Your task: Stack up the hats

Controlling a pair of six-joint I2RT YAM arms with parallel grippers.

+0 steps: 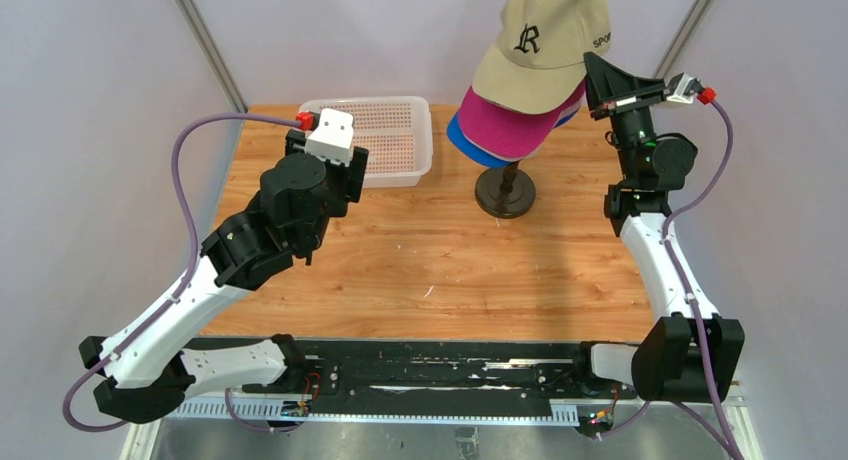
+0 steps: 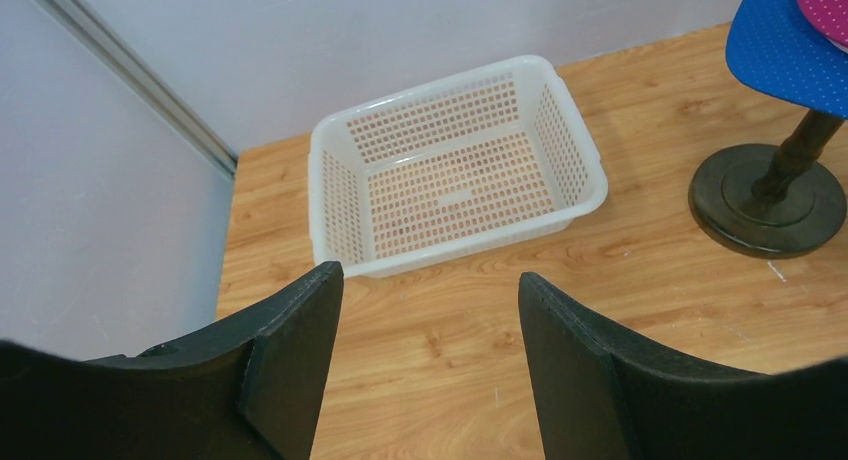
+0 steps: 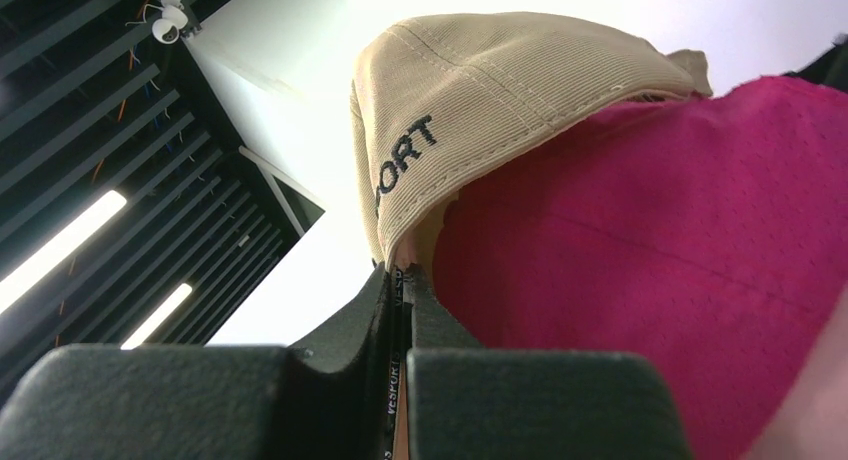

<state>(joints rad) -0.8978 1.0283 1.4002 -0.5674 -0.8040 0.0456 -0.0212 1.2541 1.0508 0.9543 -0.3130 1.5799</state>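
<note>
The hats hang stacked over a dark stand [image 1: 505, 192] at the back of the table. A khaki cap [image 1: 540, 40] with a dark logo lies on top, a magenta cap [image 1: 510, 125] under it and a blue cap [image 1: 470, 145] lowest. My right gripper [image 1: 592, 68] is raised at the stack's right side. In the right wrist view it [image 3: 403, 275] is shut on the lower edge of the khaki cap [image 3: 500, 80], beside the magenta cap [image 3: 650, 230]. My left gripper [image 2: 430, 280] is open and holds nothing, above bare wood in front of the basket.
A white perforated basket [image 1: 372, 102] stands at the back left, with nothing in it [image 2: 450, 255]. The stand's round base [image 2: 765, 200] is right of it, with the blue brim [image 2: 780, 50] overhanging. Grey walls close in the table on both sides.
</note>
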